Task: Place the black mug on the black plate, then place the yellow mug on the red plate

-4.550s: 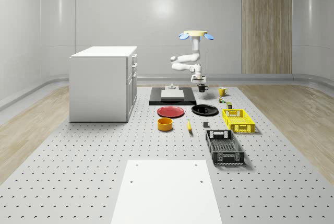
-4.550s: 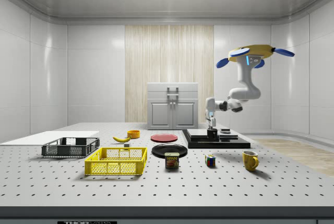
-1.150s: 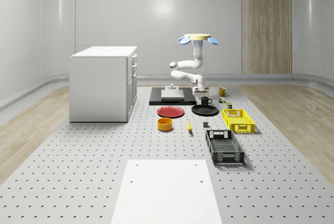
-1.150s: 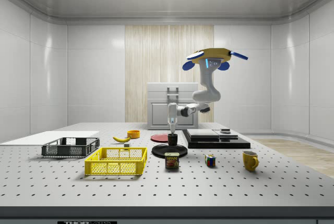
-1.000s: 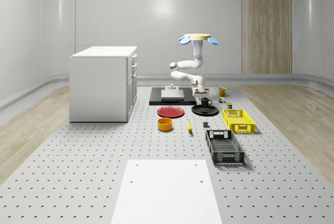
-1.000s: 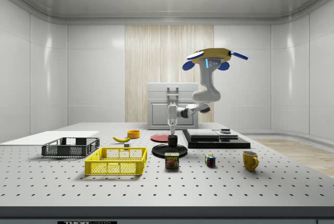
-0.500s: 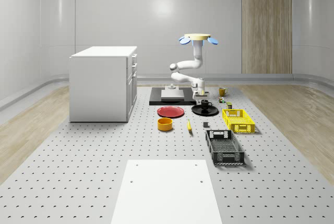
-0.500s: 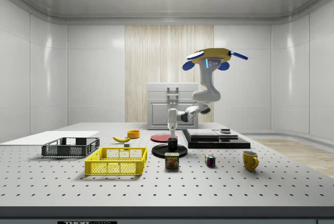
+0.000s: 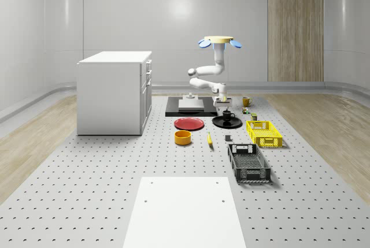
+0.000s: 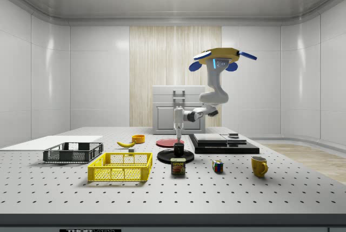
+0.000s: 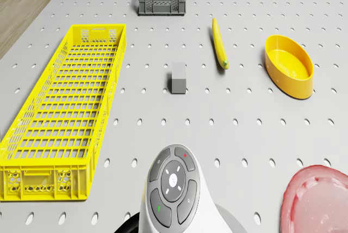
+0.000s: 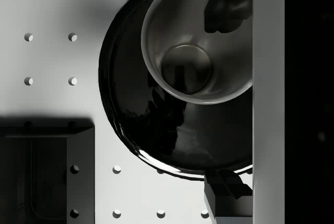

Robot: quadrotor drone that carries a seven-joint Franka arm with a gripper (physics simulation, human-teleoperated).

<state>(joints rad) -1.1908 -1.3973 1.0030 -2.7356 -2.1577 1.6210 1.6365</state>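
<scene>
The black mug [image 9: 227, 115] stands upright on the black plate [image 9: 234, 124], also seen from the side as the mug [image 10: 179, 147] on the plate [image 10: 167, 157]. My gripper [image 10: 177, 137] hangs just above the mug, open, with nothing in it. In the wrist view the fingers [image 12: 225, 191] stand wide apart over the mug [image 12: 182, 51] and the plate [image 12: 151, 135]. The drone [image 9: 218, 41] hovers above the black platform's right end. The yellow mug [image 9: 246, 102] sits behind the black plate. The red plate [image 9: 189, 124] lies left of the black plate.
A yellow crate [image 9: 263, 133] and a black crate [image 9: 248, 162] lie right of the plates. A yellow bowl [image 9: 182, 137], a banana [image 9: 209, 139] and a small grey block [image 11: 177, 78] lie nearer the front. A white cabinet [image 9: 114, 92] stands left, the black platform [image 9: 191, 106] behind.
The drone carried the black mug from beside the platform to the black plate. Within the last second the fingers went from shut on the mug to open, leaving it on the plate.
</scene>
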